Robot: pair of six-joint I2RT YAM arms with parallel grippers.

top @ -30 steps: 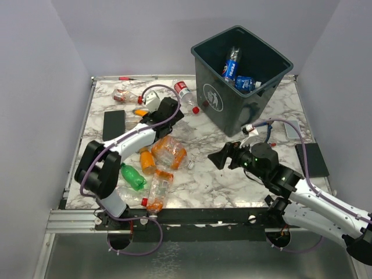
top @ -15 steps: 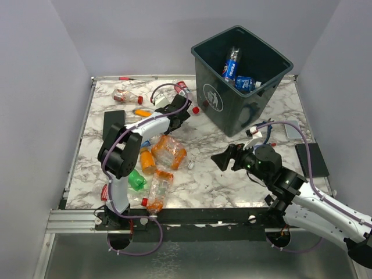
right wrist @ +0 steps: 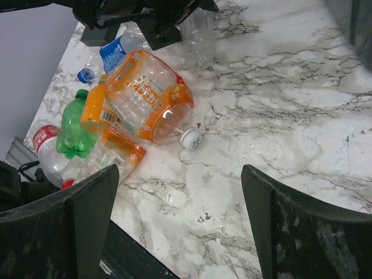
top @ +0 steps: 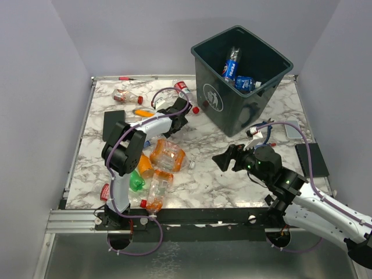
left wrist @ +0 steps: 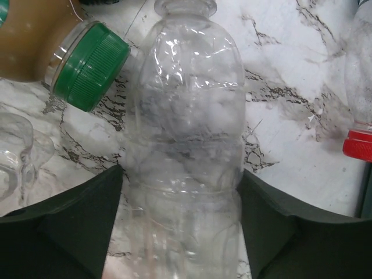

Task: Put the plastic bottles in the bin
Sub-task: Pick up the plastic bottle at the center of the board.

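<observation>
My left gripper (top: 181, 111) is open and straddles a clear, label-free bottle (left wrist: 186, 145) lying on the marble. Its fingers sit against the bottle's sides. The bottle also shows in the right wrist view (right wrist: 200, 36). A green-capped bottle (left wrist: 87, 64) lies just left of it and a red cap (left wrist: 357, 145) to the right. My right gripper (top: 224, 158) is open and empty above bare marble (right wrist: 180, 168). The dark bin (top: 232, 110) stands at the back right with blue-labelled bottles (top: 231, 63) inside. A crushed orange bottle (top: 167, 154), a green one (top: 135, 180) and an orange-labelled one (top: 157, 192) lie front left.
A red-labelled bottle (top: 185, 94) and another bottle (top: 125, 96) lie at the back. A white cap (right wrist: 190, 139) sits on the orange bottle's neck. Flat black pads lie at the left (top: 113, 125) and right (top: 317, 160) edges.
My left gripper came down around the clear bottle. The crushed orange bottle shifted slightly. My right gripper stayed about in place.
</observation>
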